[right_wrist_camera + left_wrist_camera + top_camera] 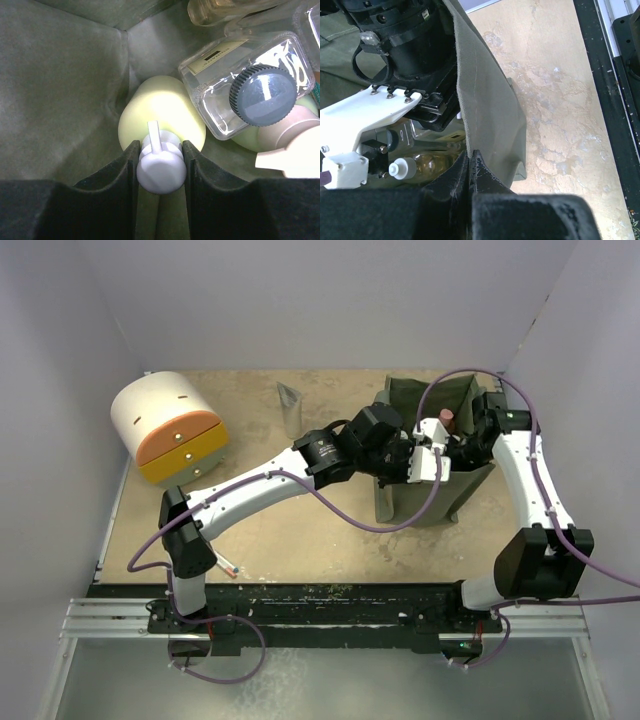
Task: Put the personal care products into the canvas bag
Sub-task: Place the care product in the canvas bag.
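The olive canvas bag (465, 495) stands at the right of the table. My left gripper (471, 156) is shut on the top edge of the bag's front wall (490, 110), holding it up. My right gripper (160, 146) is down inside the bag, shut on the white pump cap (161, 172) of a pale green bottle (160, 110). Beside it in the bag lie a clear bottle with a dark cap (250, 85), a second pale bottle with a cream cap (292, 150) and an amber bottle (220, 10). A silver-grey tube (290, 408) stands on the table behind the left arm.
A white and orange domed box (170, 430) sits at the back left. A thin pen-like stick (226, 565) lies by the left arm's base. White walls close in the table on three sides. Purple cables loop over the bag.
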Robot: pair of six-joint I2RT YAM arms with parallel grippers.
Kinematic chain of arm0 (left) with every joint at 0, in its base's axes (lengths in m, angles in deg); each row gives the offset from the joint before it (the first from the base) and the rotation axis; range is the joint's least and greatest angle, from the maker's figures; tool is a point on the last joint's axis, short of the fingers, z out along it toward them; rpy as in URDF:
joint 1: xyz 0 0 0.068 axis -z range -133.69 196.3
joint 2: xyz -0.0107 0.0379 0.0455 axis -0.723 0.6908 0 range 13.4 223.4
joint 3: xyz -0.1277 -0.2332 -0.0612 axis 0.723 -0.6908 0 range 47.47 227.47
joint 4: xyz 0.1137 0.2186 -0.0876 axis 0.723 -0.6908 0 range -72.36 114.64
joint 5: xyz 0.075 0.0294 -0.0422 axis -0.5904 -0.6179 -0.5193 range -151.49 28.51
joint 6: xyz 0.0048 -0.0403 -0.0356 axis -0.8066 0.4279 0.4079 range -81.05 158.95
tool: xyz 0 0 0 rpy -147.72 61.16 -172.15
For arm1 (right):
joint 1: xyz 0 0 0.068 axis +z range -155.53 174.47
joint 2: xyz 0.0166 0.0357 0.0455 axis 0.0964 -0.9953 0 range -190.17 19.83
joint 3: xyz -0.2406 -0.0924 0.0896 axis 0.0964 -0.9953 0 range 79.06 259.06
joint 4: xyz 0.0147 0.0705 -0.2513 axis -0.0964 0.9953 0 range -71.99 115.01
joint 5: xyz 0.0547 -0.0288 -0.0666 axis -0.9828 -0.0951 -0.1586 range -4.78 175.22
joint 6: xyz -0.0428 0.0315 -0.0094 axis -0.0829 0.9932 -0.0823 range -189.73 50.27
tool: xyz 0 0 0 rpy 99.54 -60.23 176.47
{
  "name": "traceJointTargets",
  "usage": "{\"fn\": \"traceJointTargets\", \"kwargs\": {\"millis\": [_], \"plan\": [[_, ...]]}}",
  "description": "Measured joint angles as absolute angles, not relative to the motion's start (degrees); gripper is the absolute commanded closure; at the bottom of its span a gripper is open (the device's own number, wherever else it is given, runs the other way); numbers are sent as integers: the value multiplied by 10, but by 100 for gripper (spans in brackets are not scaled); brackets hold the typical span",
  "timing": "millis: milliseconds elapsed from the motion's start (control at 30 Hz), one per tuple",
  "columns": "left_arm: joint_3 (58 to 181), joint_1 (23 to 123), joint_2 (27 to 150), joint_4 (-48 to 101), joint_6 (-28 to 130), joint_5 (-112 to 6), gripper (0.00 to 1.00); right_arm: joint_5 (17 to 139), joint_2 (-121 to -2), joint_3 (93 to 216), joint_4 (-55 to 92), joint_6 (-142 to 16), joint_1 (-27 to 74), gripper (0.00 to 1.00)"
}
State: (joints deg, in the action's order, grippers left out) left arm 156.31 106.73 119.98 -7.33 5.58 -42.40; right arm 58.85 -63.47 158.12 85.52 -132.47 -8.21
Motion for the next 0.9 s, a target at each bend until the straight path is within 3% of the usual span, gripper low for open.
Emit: {"fn": "traceJointTargets", "kwargs": {"millis": [433, 900], "plan": [[1547, 1068, 1195, -65, 70, -417, 100, 588, -633, 1543, 824, -1324, -82, 75], [1549, 1068, 1195, -54, 131, -436, 100, 587, -624, 1549, 825, -1318, -82, 81]]}}
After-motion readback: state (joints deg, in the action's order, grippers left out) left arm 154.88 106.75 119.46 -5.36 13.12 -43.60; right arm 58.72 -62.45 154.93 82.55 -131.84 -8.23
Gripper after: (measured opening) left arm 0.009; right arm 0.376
